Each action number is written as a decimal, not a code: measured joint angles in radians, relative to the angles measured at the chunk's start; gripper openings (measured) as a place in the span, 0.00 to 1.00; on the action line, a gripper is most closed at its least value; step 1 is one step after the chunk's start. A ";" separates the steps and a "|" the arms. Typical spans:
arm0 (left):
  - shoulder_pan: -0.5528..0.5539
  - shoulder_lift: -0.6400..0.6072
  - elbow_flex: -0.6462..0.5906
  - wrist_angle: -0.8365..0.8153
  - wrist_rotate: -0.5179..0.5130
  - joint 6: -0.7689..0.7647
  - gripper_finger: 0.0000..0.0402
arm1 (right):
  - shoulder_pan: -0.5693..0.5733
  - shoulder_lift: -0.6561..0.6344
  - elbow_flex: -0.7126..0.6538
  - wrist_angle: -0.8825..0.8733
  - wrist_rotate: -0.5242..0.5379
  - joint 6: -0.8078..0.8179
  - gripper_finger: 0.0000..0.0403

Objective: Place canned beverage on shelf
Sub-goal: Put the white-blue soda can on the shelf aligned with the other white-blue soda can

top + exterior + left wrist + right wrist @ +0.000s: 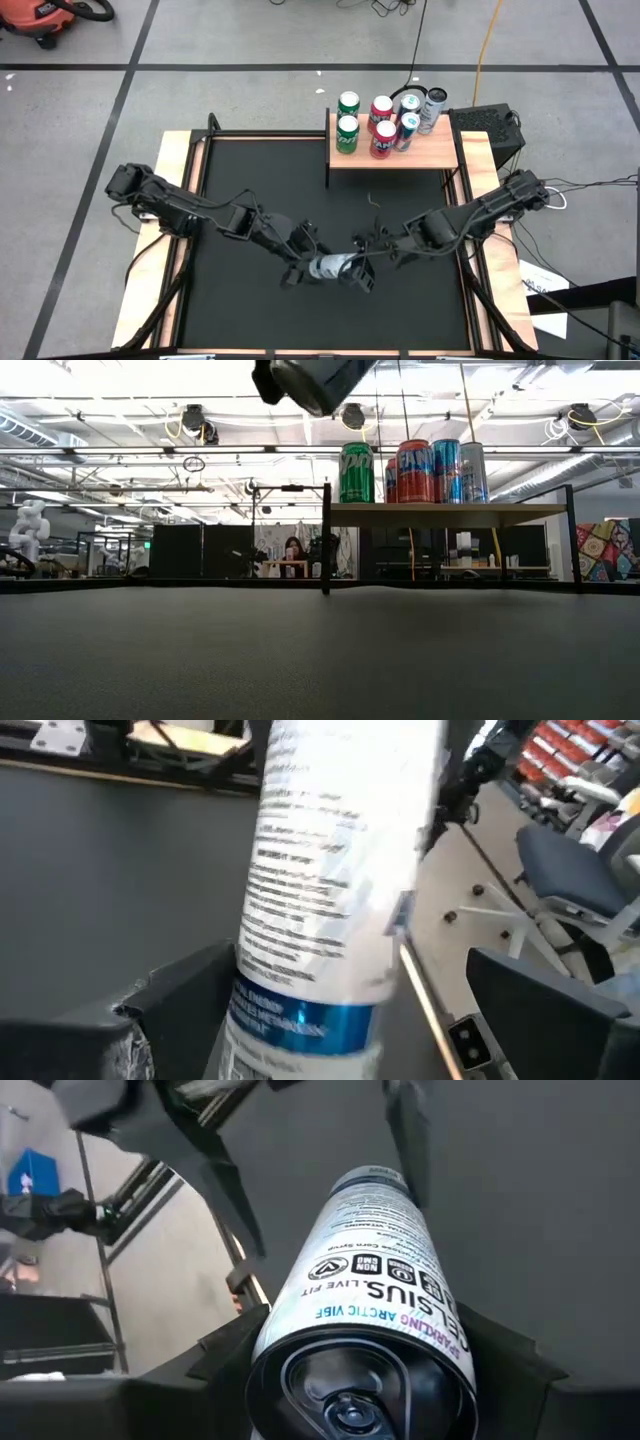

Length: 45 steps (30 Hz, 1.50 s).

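Can: a slim white aluminium beverage can with black print and a blue band (328, 267) lies on its side in the lower middle of the high view, lifted above the black mat (250, 180) — in the low view it hangs at the top edge of the frame (312, 380).
Left hand: the left hand (305, 262) reaches in from the left side of the high view; its dark fingers (175, 1005) are open around the can's lower body (330, 900).
Right hand: the right hand (362, 268) comes in from the right side of the high view; its fingers (495, 1365) are pressed against both sides of the can's lid end (370, 1330).
Shelf: the small light-brown wooden board on thin black posts (440, 152) stands at the upper right of the mat, well apart from the held can.
On the shelf: two green cans (347, 125), two red cans (381, 128), blue-and-white cans (407, 125) and a silver can (432, 108) — all upright, clustered toward the shelf's far side.
Desk: the pale wooden desk (170, 200) shows as a border around the mat.
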 joint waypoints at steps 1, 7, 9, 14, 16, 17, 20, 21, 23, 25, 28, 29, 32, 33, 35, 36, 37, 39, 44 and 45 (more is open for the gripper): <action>0.000 0.008 0.000 0.000 -0.002 0.000 0.99 | -0.006 0.000 0.000 0.008 -0.001 -0.013 0.62; 0.011 0.027 0.000 -0.013 -0.095 -0.050 0.99 | -0.037 0.000 0.000 0.049 -0.019 -0.067 0.62; 0.022 0.025 0.001 -0.012 -0.116 -0.044 0.98 | -0.041 0.000 0.000 0.049 -0.026 -0.073 0.62; 0.037 0.026 0.001 -0.010 -0.114 -0.042 0.90 | -0.050 0.000 0.000 0.044 -0.030 -0.095 0.62; 0.041 0.026 0.001 -0.011 -0.114 -0.036 0.83 | -0.051 0.000 0.000 0.038 -0.029 -0.099 0.62; 0.041 0.026 0.001 -0.010 -0.113 -0.022 0.79 | -0.051 0.000 0.000 0.037 -0.027 -0.106 0.63; 0.042 0.026 0.001 -0.006 -0.107 0.024 0.68 | -0.051 0.000 0.000 0.043 -0.009 -0.138 0.69; 0.043 0.026 0.001 -0.007 -0.107 0.035 0.65 | -0.051 0.000 0.000 0.045 0.001 -0.150 0.71; 0.049 0.026 0.001 -0.003 -0.108 0.035 0.61 | -0.050 -0.006 0.000 0.042 0.036 -0.168 0.77; 0.060 0.026 0.001 0.014 -0.113 0.017 0.60 | -0.050 -0.021 -0.001 0.034 0.093 -0.170 0.82; 0.082 0.026 0.000 0.059 -0.117 -0.020 0.61 | -0.048 -0.058 0.000 0.022 0.226 -0.177 0.87; 0.089 0.026 -0.001 0.083 -0.117 -0.028 0.61 | -0.048 -0.070 0.000 0.023 0.262 -0.180 0.87; 0.109 0.016 -0.001 0.180 -0.116 -0.028 0.62 | -0.040 -0.090 0.001 0.056 0.370 -0.215 0.88; 0.119 0.013 -0.001 0.221 -0.110 -0.028 0.63 | -0.034 -0.093 0.001 0.068 0.408 -0.229 0.88; 0.138 0.012 0.000 0.288 -0.090 -0.042 0.63 | -0.025 -0.102 0.000 0.099 0.479 -0.259 0.88; 0.148 0.013 0.000 0.311 -0.078 -0.054 0.63 | -0.021 -0.107 0.000 0.102 0.513 -0.269 0.88; 0.159 0.014 0.000 0.337 -0.059 -0.062 0.63 | -0.017 -0.112 0.000 0.104 0.552 -0.274 0.88; 0.175 0.015 0.000 0.387 -0.038 -0.080 0.63 | -0.007 -0.120 0.000 0.114 0.628 -0.287 0.88; 0.201 0.015 0.000 0.414 -0.002 -0.083 0.63 | -0.003 -0.127 0.000 0.181 0.696 -0.346 0.88; 0.204 0.015 0.000 0.415 0.011 -0.083 0.63 | -0.003 -0.128 0.000 0.198 0.697 -0.356 0.87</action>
